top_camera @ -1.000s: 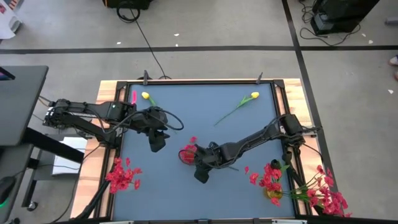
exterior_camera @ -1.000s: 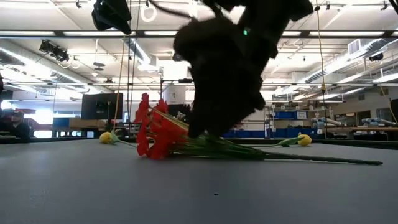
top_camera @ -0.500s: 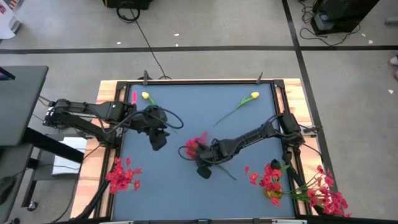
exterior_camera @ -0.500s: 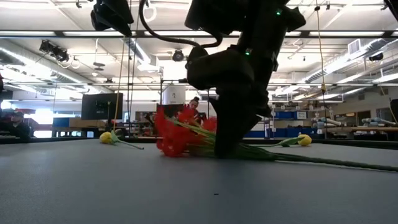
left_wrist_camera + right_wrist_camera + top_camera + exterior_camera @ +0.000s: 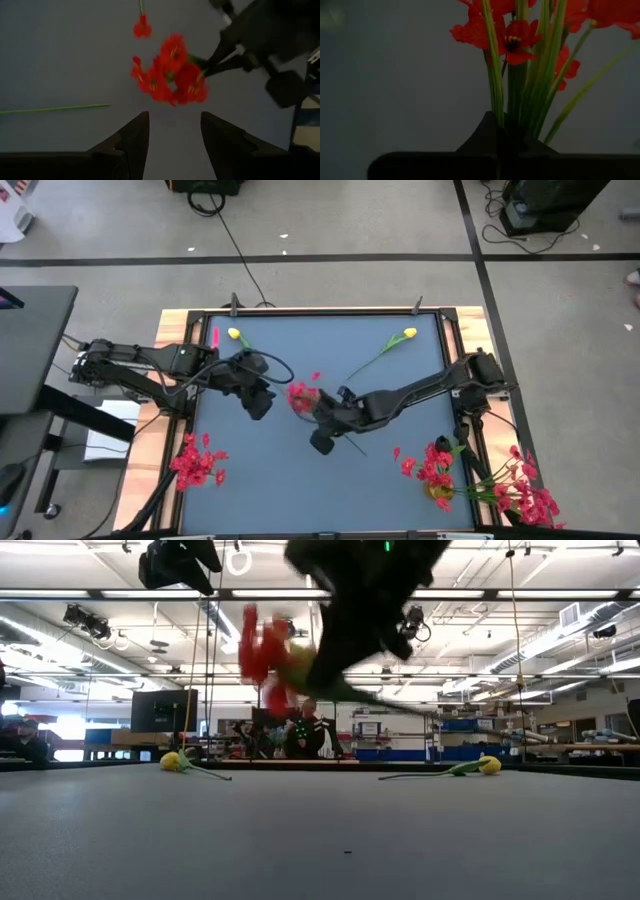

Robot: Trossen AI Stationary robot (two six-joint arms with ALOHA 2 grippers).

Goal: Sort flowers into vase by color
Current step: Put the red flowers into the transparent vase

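Red bunch gripped above the desk (image 5: 400, 470)
The right claw (image 5: 502, 131) clamped the red flower bunch's (image 5: 301, 397) stems; the left claw (image 5: 171, 131), half open and empty, hovered just beside.

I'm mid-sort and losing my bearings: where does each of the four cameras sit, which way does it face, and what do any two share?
High view: overhead, straight down on the table; both arms show.
Low view: table height, level into the room; right gripper lifts the red bunch.
Left wrist view: past the open left gripper at the bunch.
Right wrist view: along the right gripper, shut on the bunch's stems.
Shared: all four show the red bunch.
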